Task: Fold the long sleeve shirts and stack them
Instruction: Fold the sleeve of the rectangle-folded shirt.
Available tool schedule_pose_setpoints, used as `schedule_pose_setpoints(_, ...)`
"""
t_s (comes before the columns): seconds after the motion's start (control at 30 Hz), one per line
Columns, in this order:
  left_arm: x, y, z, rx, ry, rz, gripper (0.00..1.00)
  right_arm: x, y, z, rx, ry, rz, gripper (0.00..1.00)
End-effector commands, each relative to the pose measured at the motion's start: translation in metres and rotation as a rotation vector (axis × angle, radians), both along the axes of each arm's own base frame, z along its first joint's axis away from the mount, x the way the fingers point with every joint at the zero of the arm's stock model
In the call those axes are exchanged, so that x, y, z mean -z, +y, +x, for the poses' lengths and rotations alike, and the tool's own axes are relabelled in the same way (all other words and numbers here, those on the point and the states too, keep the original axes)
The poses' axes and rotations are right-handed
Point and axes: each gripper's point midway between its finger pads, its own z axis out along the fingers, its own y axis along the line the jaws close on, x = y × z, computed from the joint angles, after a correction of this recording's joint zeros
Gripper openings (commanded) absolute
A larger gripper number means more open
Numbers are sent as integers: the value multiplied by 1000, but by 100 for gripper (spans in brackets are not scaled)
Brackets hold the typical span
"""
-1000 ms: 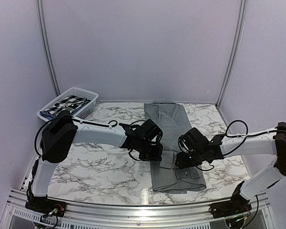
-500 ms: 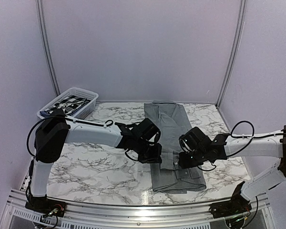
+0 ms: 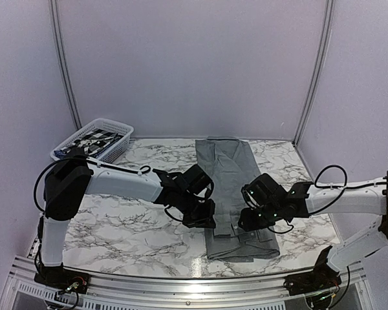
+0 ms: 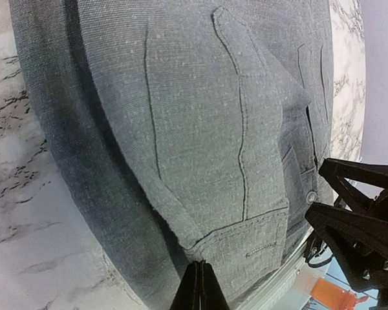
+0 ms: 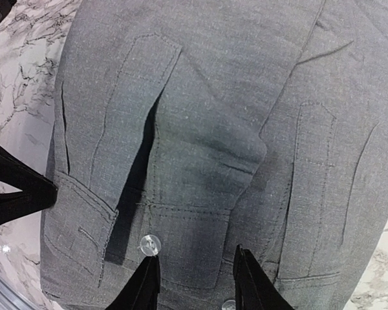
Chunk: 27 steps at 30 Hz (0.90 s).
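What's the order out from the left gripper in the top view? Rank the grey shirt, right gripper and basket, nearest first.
From the left gripper:
1. grey shirt: right at its fingertips, mid-table.
2. right gripper: just across the shirt's near end, to the right.
3. basket: far left corner of the table, well behind.

The left hand (image 4: 198,285) shows as two dark fingertips pressed together at the near edge of the grey shirt (image 4: 200,116). The shirt spreads ahead of the hand, with long seams running away from it. A buttoned cuff (image 4: 271,242) lies just ahead and to the right. Marbled worktop (image 4: 26,213) lies to the left. Further right, the right hand (image 4: 318,188) rests its black fingers, set apart, at the cuff.
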Motion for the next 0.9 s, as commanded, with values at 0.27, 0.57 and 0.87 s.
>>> schedule_pose_setpoints(0.27,-10,2,-14,29,38,-24,0,16,10,-25,-19,49,-2,31)
schedule_pose_setpoints(0.57,-8,3,-18,45,52,-25,0,22,1,-25,9,47,-62,28)
schedule_pose_setpoints(0.87,-7,5,-19,46,53,-20,0,29,0,-27,11,57,-80,32)
